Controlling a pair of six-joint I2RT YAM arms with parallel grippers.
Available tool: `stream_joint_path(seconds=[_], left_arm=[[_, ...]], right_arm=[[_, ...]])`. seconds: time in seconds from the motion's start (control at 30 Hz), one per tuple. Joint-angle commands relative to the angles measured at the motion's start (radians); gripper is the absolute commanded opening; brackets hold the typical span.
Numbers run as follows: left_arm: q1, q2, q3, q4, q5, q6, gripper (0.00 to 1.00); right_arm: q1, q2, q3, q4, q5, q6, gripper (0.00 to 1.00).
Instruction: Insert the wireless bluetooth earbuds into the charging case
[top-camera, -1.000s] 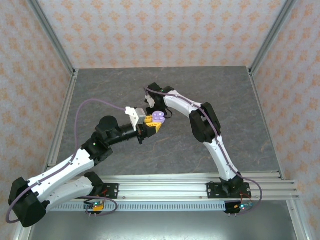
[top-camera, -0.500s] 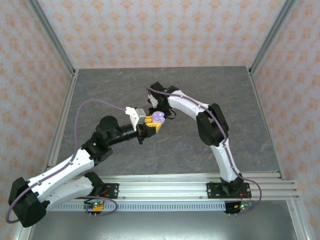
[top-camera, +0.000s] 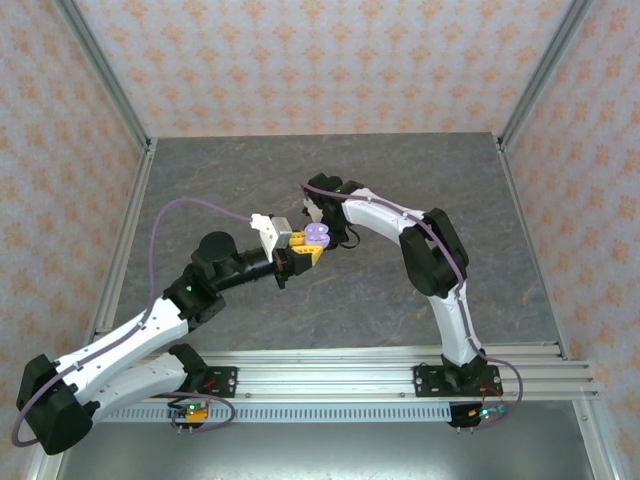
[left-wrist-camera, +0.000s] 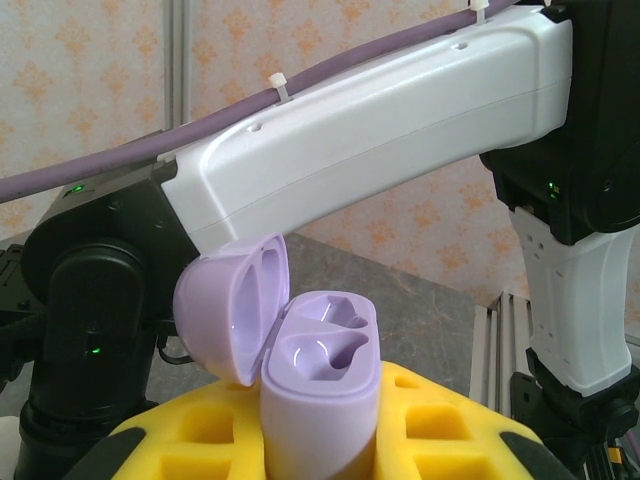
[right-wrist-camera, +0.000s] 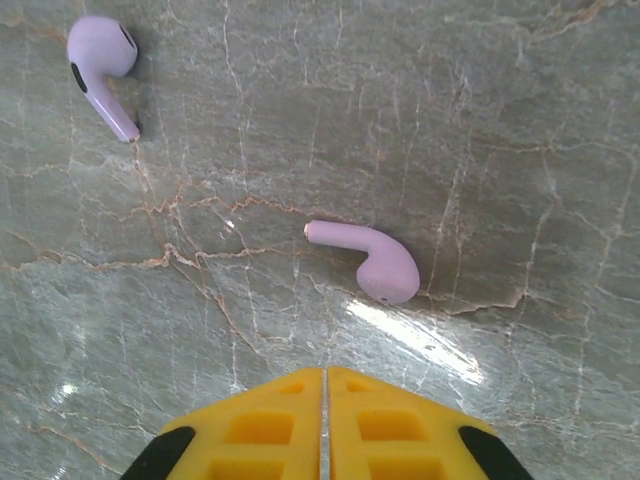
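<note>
Left jaws, nearest the left wrist camera, are clenched on a lilac charging case (left-wrist-camera: 320, 420), with yellow pads (left-wrist-camera: 450, 435) pressed to either side of it. The case's base is cut off by the bottom edge of that view, so how deep the grip reaches cannot be told. The case stands upright with its lid (left-wrist-camera: 235, 305) swung open to the left and two moulded wells facing up. Behind it the right arm (left-wrist-camera: 380, 130) crosses the view and hides most of the desk beyond.

Right jaws are clenched on nothing: their yellow tips meet along a thin seam above the desk (right-wrist-camera: 520, 120), the rest cut off below. Just past them one lilac earbud (right-wrist-camera: 375, 262) lies on its side on the desk, stem pointing left. A second lilac earbud (right-wrist-camera: 100, 70) lies farther off at the upper left, well apart from the first.
</note>
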Motion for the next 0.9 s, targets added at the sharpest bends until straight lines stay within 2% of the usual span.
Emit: stream_joint_path(seconds=[0.0,0.5,0.87], left_arm=[[-0.006,-0.023,0.018,-0.004,-0.019,0.008,0.2],[-0.006,-0.028,0.019,-0.019,-0.03,0.016,0.2],[-0.006,-0.026,0.019,-0.023,-0.035,0.019,0.2]], right_arm=[[0.003,0.031,0.011,0.019,0.023,0.029,0.09],[0.003,0.136,0.114,-0.017,0.156,0.062,0.05],[0.003,0.157,0.186,-0.047,0.212,0.041,0.06]])
